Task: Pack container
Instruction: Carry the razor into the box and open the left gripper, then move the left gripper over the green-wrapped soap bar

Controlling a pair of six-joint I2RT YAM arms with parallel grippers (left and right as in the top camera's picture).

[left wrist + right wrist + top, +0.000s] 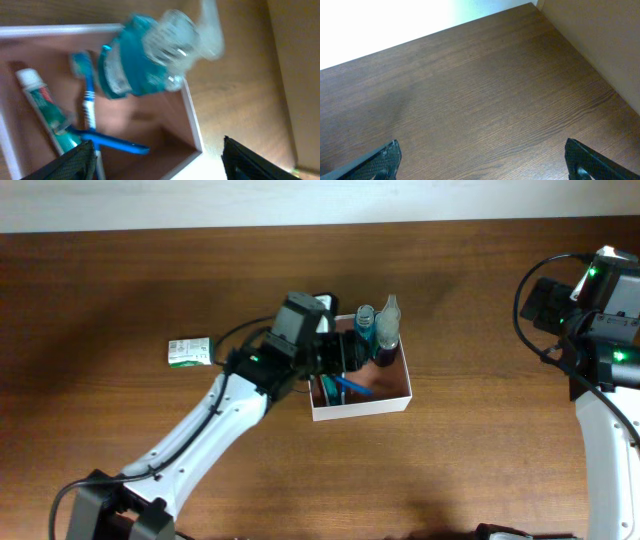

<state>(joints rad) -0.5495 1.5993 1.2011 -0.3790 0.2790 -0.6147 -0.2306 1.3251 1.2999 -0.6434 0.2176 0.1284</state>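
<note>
The container (362, 410) is a square white-walled box with a reddish-brown inside (192, 120). In it lie a toothpaste tube (44, 107), a blue toothbrush (89, 97) and another blue stick (117, 144). A teal bottle (132, 62) and a clear bottle (202, 27) stand at its far side, and both also show in the overhead view, teal (366, 322) and clear (388, 320). My left gripper (157, 165) is open and empty, hovering over the container's left side. My right gripper (482, 162) is open and empty over bare table at the far right.
A small green-and-white soap packet (188, 352) lies on the wooden table left of the container. The right arm (600, 310) stays near the table's right edge. A pale wall borders the table at the back.
</note>
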